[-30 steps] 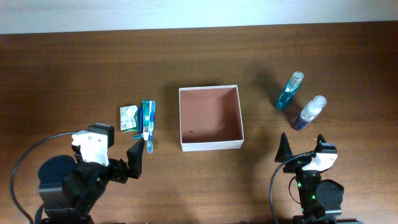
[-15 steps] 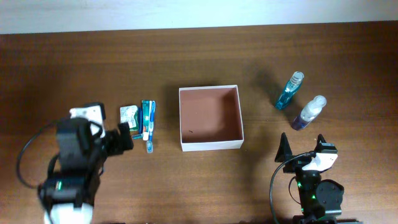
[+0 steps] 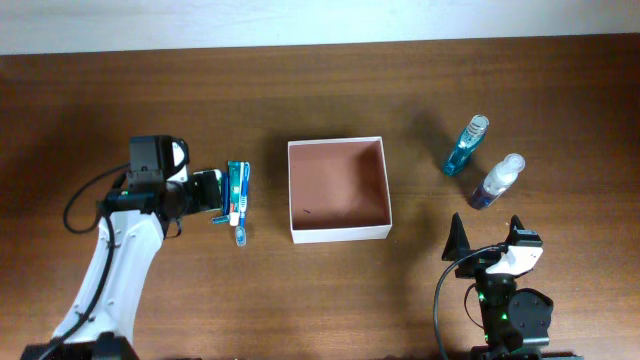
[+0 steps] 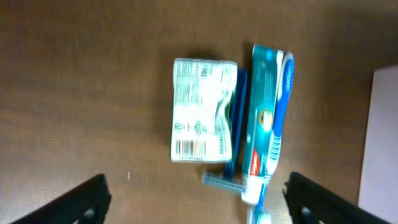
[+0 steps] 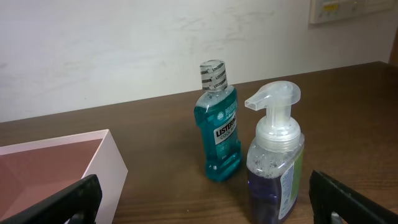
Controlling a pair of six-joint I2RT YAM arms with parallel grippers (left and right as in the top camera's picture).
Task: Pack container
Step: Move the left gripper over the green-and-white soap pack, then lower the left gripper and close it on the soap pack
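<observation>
The container (image 3: 340,232) is a shallow square box with white walls and a reddish-brown inside, at the table's middle; its corner shows in the right wrist view (image 5: 106,163). My left gripper (image 3: 214,194) is open and hovers over a small green packet (image 4: 202,110), a toothpaste-and-toothbrush pack (image 4: 266,121) (image 3: 238,192) and a blue razor (image 4: 231,143), left of the box; in the left wrist view the open jaws (image 4: 199,204) hold nothing. My right gripper (image 3: 488,240) (image 5: 205,202) is open and empty, near the front edge.
A teal mouthwash bottle (image 3: 465,147) (image 5: 218,127) and a purple pump soap bottle (image 3: 497,182) (image 5: 277,171) stand right of the box, just ahead of my right gripper. A dark speck lies inside the box.
My left arm has swung from the front left edge forward and now hangs over the green packet and toothbrush pack. The right arm has not moved.
</observation>
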